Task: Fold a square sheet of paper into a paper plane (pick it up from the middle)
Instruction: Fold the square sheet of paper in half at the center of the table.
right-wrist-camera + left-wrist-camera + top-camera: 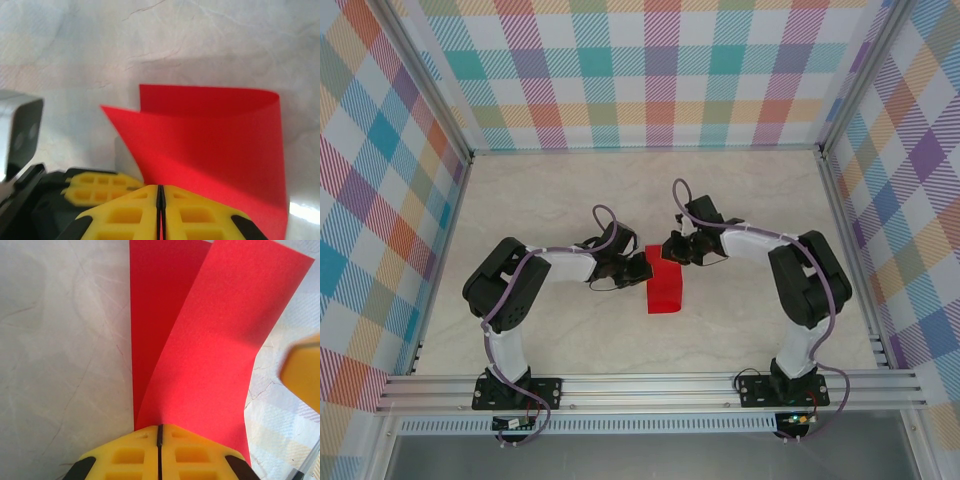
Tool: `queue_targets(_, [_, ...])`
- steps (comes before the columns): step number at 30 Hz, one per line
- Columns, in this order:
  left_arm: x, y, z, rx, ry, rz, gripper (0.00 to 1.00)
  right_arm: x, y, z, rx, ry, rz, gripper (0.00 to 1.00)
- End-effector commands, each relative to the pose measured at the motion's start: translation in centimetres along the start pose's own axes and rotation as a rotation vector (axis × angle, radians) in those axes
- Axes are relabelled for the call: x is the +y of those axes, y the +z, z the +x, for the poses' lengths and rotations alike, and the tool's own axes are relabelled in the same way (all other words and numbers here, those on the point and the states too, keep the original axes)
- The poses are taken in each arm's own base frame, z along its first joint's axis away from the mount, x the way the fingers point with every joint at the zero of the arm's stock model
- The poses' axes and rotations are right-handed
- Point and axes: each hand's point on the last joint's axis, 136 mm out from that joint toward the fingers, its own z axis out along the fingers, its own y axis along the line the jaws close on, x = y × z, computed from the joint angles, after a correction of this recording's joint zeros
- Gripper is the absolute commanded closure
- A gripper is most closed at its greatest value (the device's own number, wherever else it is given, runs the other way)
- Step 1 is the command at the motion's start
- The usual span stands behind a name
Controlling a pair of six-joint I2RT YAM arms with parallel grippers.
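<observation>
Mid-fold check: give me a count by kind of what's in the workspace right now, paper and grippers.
Red paper sheet: 1, bent over on itself in a loose fold
Grippers: 2, left gripper and right gripper, both shut, only the left on the sheet
Total: 3

Red sheet (200,350) near edge hidden behind left hand (160,430); top cropped.

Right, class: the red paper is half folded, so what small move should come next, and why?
Probably lower the pinched edge onto the layer beneath and flatten it. Only the left gripper is shut on the paper, whose upper layer arcs up, uncreased.
</observation>
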Motion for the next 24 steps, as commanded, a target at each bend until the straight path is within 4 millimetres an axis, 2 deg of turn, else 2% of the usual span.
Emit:
queue_targets(1, [10.7, 1.3, 6.1, 0.148, -0.089, -0.367, 0.93, 0.2, 0.7, -1.0, 0.000, 0.004, -0.013, 0.89])
queue_targets(4, [10.8, 1.3, 6.1, 0.149, -0.088, -0.369, 0.93, -1.2, 0.9, -1.7, -0.019, 0.020, 0.038, 0.90])
queue_targets(9, [10.9, 1.2, 6.3, 0.152, -0.088, -0.371, 0.93, -4.8, 1.2, -2.2, -0.036, 0.100, 0.102, 0.89])
queue_targets(12, [10.9, 1.2, 6.3, 0.156, -0.085, -0.366, 0.94, -6.8, 0.8, -2.5, -0.045, 0.152, 0.150, 0.89])
queue_targets(14, [10.8, 1.1, 6.3, 0.155, -0.083, -0.363, 0.94, -7.4, 0.3, -2.7, -0.061, 0.165, 0.176, 0.90])
queue_targets(18, [10.7, 0.9, 6.3, 0.153, -0.081, -0.362, 0.94, -6.1, -1.1, -3.4, -0.096, 0.151, 0.155, 0.90])
queue_targets(22, [10.6, 1.0, 6.3, 0.152, -0.080, -0.360, 0.94, -2.7, -2.2, -3.9, -0.131, 0.080, 0.057, 0.89])
queue_targets(24, [10.6, 1.0, 6.2, 0.152, -0.081, -0.360, 0.94, -1.3, -1.7, -3.6, -0.110, 0.050, 0.015, 0.89])
